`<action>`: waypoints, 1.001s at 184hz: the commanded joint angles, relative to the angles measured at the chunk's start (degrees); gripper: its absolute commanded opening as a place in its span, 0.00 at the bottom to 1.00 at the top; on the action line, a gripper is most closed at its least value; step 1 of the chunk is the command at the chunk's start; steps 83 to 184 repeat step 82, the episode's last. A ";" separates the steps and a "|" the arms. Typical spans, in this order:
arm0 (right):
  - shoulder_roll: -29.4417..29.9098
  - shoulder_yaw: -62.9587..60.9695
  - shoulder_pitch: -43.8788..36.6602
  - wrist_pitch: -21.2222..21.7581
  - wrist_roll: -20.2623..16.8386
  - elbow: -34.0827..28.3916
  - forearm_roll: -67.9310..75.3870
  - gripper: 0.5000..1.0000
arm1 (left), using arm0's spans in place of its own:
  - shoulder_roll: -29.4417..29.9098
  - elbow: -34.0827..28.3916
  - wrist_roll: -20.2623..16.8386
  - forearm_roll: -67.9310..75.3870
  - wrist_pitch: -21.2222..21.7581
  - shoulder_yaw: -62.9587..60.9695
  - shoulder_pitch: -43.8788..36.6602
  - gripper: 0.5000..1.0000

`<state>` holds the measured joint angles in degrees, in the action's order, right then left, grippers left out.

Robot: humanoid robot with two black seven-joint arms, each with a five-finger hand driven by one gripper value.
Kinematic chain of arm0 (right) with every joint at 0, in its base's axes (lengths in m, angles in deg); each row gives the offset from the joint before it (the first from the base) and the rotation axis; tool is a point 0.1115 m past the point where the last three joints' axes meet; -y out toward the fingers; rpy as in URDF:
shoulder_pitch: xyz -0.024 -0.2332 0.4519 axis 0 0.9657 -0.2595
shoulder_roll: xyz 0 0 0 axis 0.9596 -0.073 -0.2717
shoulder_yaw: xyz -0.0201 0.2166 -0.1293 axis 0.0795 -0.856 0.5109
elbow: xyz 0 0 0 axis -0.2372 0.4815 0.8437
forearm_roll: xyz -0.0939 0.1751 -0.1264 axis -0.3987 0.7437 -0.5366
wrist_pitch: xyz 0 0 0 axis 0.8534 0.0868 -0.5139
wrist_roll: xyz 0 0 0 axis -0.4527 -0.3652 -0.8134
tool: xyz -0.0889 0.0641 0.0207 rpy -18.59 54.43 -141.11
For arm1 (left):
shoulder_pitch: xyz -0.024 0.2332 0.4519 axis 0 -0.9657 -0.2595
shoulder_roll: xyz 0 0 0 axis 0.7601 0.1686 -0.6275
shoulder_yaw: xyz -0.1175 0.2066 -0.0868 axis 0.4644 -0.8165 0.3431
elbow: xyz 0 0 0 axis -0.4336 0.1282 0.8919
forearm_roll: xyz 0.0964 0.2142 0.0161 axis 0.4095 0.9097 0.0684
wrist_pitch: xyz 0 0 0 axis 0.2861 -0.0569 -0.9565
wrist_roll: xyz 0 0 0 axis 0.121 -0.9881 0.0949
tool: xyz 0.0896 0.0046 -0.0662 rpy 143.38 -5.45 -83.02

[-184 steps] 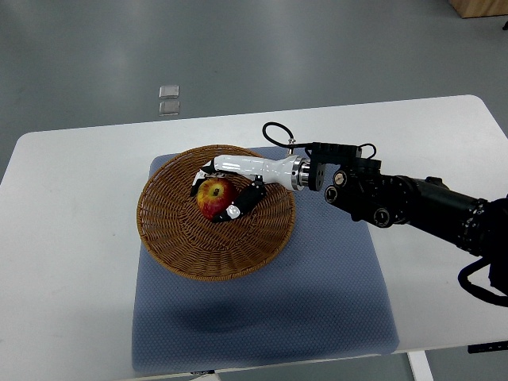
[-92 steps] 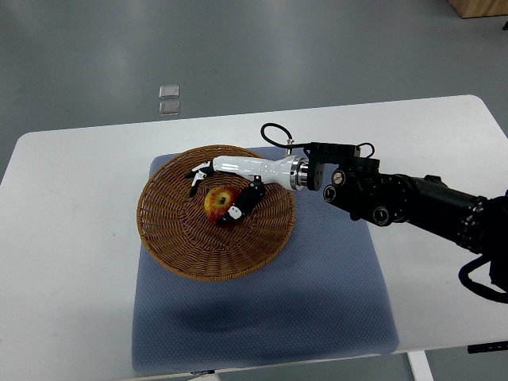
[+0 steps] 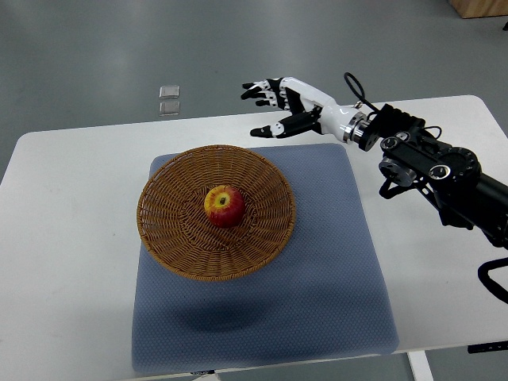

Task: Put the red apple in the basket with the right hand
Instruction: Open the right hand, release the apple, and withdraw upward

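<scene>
Apple (image 3: 225, 206): now resting free at the centre of the basket (image 3: 167, 238), which sits on the mat (image 3: 333, 302). Right hand (image 3: 279, 109): has let go and lifted away above the table's (image 3: 63, 238) far part, fingers spread, empty (placement apparently complete).

White table (image 3: 71, 238), rounded corners. Blue-grey mat (image 3: 317, 294) spread over its middle, reaching the near edge. Wicker basket (image 3: 171, 238) set on the mat's far-left part, slightly overhanging the mat's left edge.
</scene>
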<state>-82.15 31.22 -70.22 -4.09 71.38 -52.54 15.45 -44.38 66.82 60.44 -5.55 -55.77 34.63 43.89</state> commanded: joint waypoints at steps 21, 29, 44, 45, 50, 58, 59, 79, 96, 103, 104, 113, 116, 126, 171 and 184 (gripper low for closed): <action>-2.06 -0.14 4.40 -7.15 -3.51 1.19 14.97 0.81 | 0.00 0.02 0.00 0.01 0.00 0.00 0.07 1.00; -2.24 -0.23 5.37 -12.60 -3.86 1.19 19.01 0.81 | 0.00 0.02 0.00 0.01 0.00 0.00 0.07 1.00; -1.89 -0.23 6.25 -17.25 -3.78 1.10 21.38 0.82 | 0.00 0.02 0.00 0.01 0.00 0.00 -0.02 1.00; -1.89 -0.23 6.25 -17.26 -3.78 1.10 21.39 0.82 | 0.00 0.02 0.00 0.01 0.00 0.00 -0.02 1.00; -1.71 -0.23 6.69 -18.05 -3.78 1.10 21.65 0.82 | 0.00 -0.07 0.00 0.01 0.00 0.09 -0.02 1.00; -1.53 -0.14 6.95 -18.14 -3.69 1.10 21.65 0.82 | 0.00 0.02 0.00 0.01 0.00 0.09 -0.02 1.00; -1.45 -0.23 7.04 -18.22 -3.60 1.10 21.65 0.82 | 0.00 -0.07 0.00 0.01 0.00 0.09 -0.02 1.00; -1.18 -0.14 7.48 -18.40 -3.16 1.01 21.47 0.83 | 0.00 -0.07 0.00 0.01 0.00 0.09 -0.02 1.00; -1.18 -0.14 7.48 -18.40 -3.16 1.01 21.47 0.83 | 0.00 -0.07 0.00 0.01 0.00 0.09 -0.02 1.00; -1.18 -0.14 7.48 -18.40 -3.16 1.01 21.47 0.83 | 0.00 -0.07 0.00 0.01 0.00 0.09 -0.02 1.00; -1.18 -0.14 7.48 -18.40 -3.16 1.01 21.47 0.83 | 0.00 -0.07 0.00 0.01 0.00 0.09 -0.02 1.00; -1.18 -0.14 7.48 -18.40 -3.16 1.01 21.47 0.83 | 0.00 -0.07 0.00 0.01 0.00 0.09 -0.02 1.00; -1.18 -0.14 7.48 -18.40 -3.16 1.01 21.47 0.83 | 0.00 -0.07 0.00 0.01 0.00 0.09 -0.02 1.00; -1.18 -0.14 7.48 -18.40 -3.16 1.01 21.47 0.83 | 0.00 -0.07 0.00 0.01 0.00 0.09 -0.02 1.00; -1.18 -0.14 7.48 -18.40 -3.16 1.01 21.47 0.83 | 0.00 -0.07 0.00 0.01 0.00 0.09 -0.02 1.00; -1.18 -0.14 7.48 -18.40 -3.16 1.01 21.47 0.83 | 0.00 -0.07 0.00 0.01 0.00 0.09 -0.02 1.00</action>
